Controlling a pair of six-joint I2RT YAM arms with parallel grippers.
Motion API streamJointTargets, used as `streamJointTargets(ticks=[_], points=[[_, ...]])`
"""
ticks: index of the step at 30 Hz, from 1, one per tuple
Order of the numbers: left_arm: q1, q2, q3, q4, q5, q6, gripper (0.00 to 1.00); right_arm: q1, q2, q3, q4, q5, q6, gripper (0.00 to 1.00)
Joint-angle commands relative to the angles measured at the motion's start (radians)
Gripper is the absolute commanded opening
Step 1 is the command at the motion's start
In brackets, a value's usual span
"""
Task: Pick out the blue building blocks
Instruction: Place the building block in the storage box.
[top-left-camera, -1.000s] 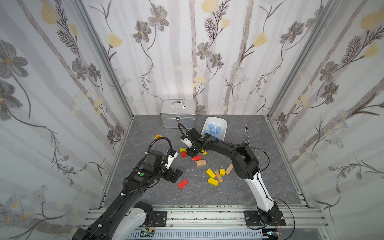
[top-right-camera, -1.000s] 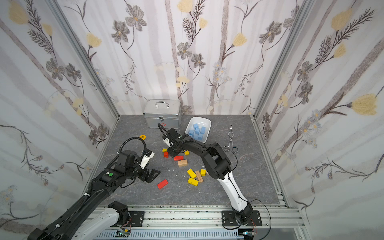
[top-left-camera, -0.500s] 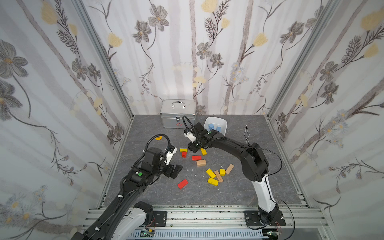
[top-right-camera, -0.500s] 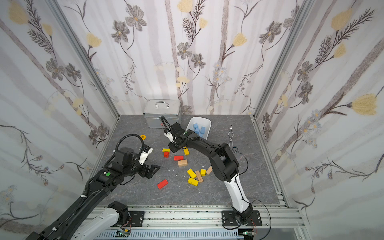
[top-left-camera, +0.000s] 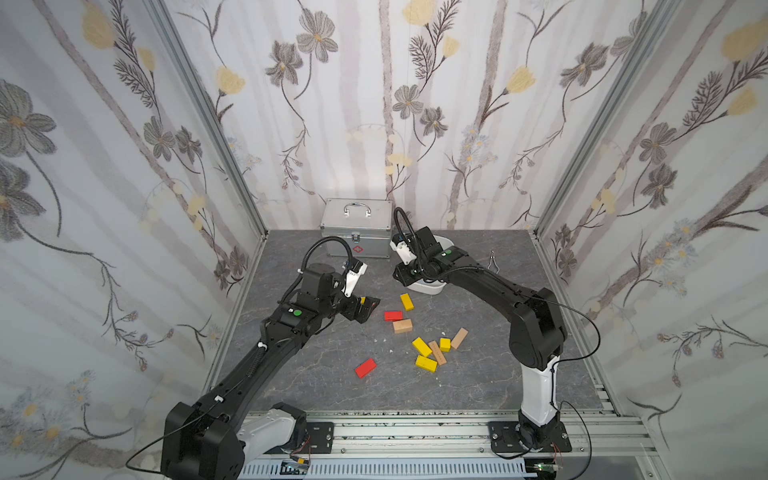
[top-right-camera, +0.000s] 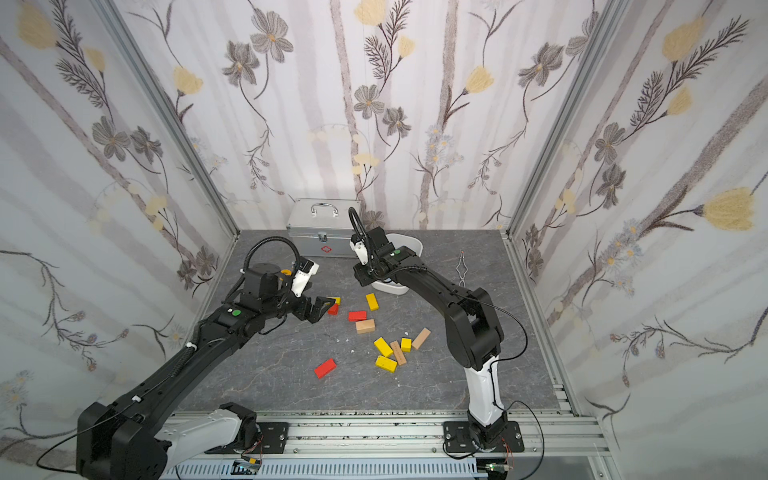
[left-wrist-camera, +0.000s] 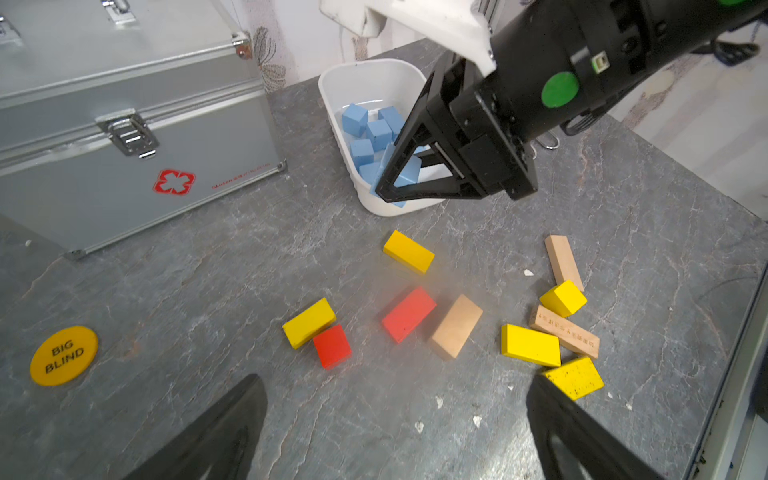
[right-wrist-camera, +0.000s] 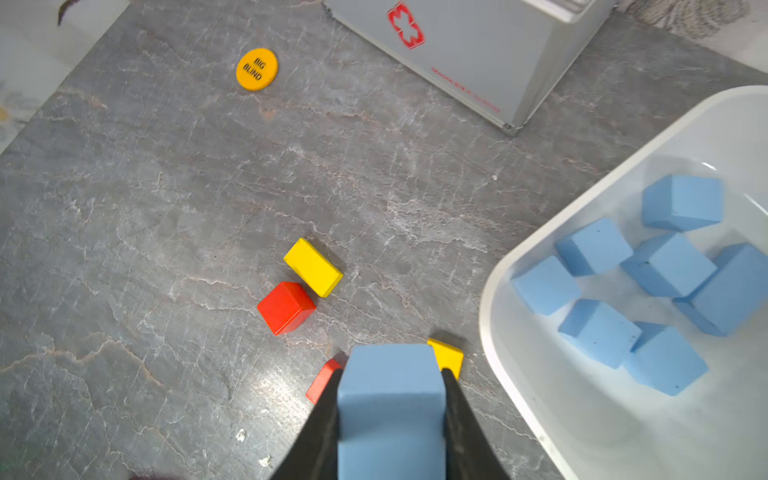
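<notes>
several blue blocks (right-wrist-camera: 669, 264) in white tub (right-wrist-camera: 519, 257), right gripper (right-wrist-camera: 390, 374) pinching another blue block (right-wrist-camera: 390, 403); left gripper (left-wrist-camera: 395, 380) spread wide

Over the last second I raised the right gripper (right-wrist-camera: 390, 372), clamped on a blue block (right-wrist-camera: 390, 415), away from the small red cube (right-wrist-camera: 286, 307) and carried it toward the white bin (left-wrist-camera: 376, 205), stopping just short of its rim. Meanwhile I advanced the left gripper (top-right-camera: 324, 309) up beside that cube.
</notes>
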Motion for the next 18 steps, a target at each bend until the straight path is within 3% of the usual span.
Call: streamJointTargets(ticks=[1, 10, 18], points=[[-0.007, 0.052, 0.040, 0.103, 0.038, 0.024, 1.00, -0.022, -0.016, 0.007, 0.044, 0.041, 0.027, 0.00], [-0.036, 0.207, 0.123, 0.175, 0.051, 0.030, 1.00, -0.125, 0.017, 0.077, 0.055, 0.086, 0.079, 0.00], [-0.061, 0.328, 0.175, 0.235, 0.056, 0.016, 1.00, -0.210, 0.135, 0.194, 0.055, 0.118, 0.123, 0.00]])
